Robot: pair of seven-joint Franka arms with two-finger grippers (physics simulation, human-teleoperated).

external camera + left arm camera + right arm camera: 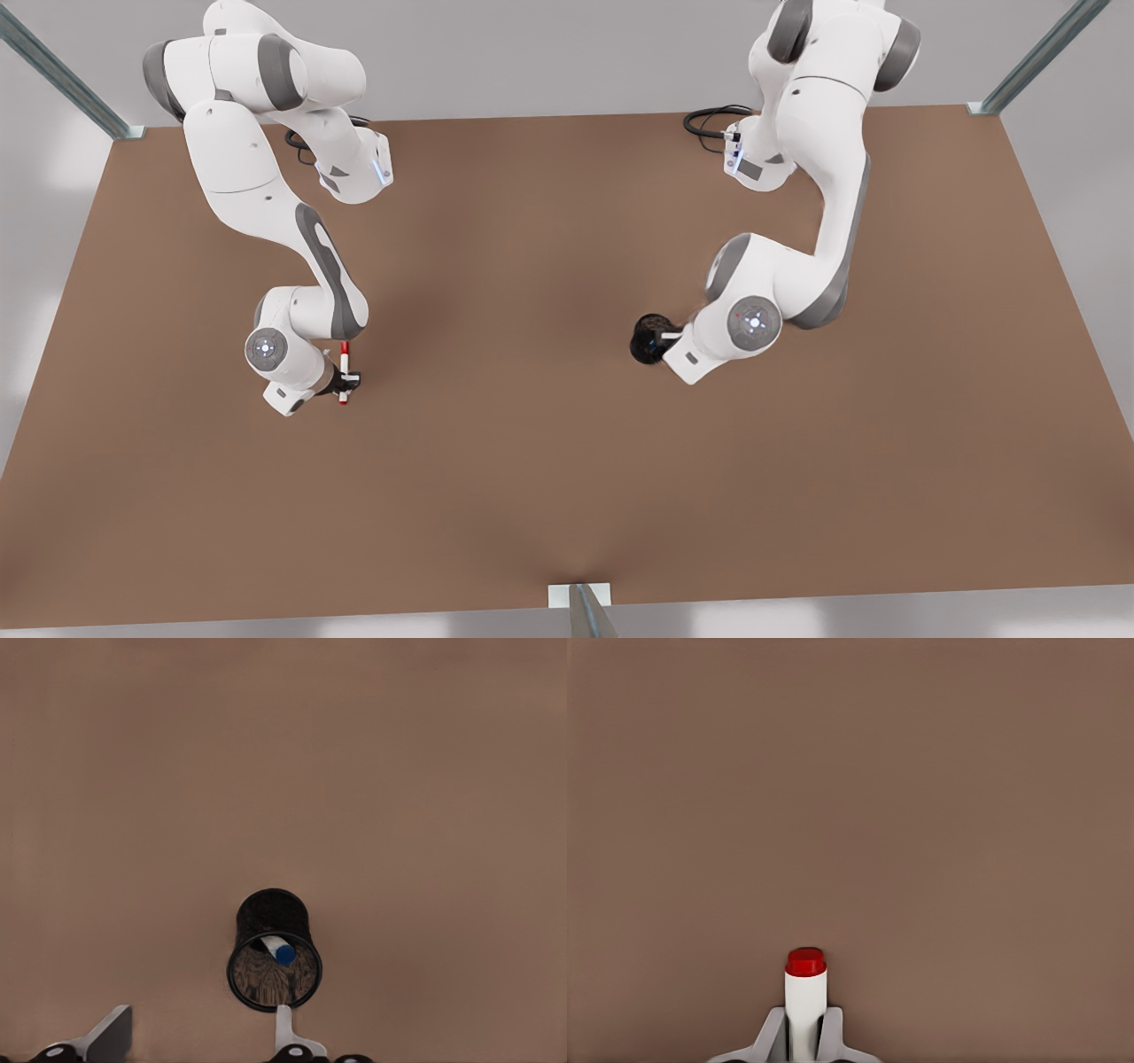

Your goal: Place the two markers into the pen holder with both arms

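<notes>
Markers are split between the two arms' halves of the work: the blue-capped marker (279,950) already stands inside the pen holder (274,959), leaning on its wall, while the red-capped marker (344,371) is clenched in the right gripper (347,380) at the front view's left. Seen from the right wrist, that marker's white barrel sits between the two fingers (769,1038) with the red cap pointing away from the hand; in the front view it appears to be held just over the brown counter (532,496) rather than lying on it.

The left gripper (190,1041) hovers directly above the holder at the front view's right, its fingers spread wide and holding nothing.

The coming move turns on one gap: the holder lies well apart from the right gripper, straight across the counter toward the front view's right. Bare counter lies between them. What stands in the way is the left arm's hand, poised over the holder's mouth; I judge it must clear off before the red marker can be dropped in, cap or tip downward.
</notes>
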